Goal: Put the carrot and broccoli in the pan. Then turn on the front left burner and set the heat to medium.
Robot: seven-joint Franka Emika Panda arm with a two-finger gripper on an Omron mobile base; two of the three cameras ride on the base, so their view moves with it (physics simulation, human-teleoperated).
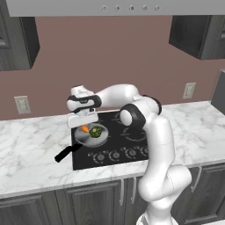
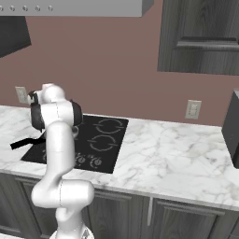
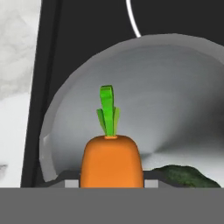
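I held my gripper [image 1: 83, 124] just over the pan [image 1: 102, 137], fingers closed on the carrot [image 3: 111, 161], so it would drop inside beside the broccoli [image 1: 95, 132].

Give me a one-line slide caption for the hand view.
Carrot between the gripper fingertips, over the pan, broccoli alongside.

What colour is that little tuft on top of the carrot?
Bright green, above the orange carrot body. It shows best in the hand view, with the grey pan behind it.
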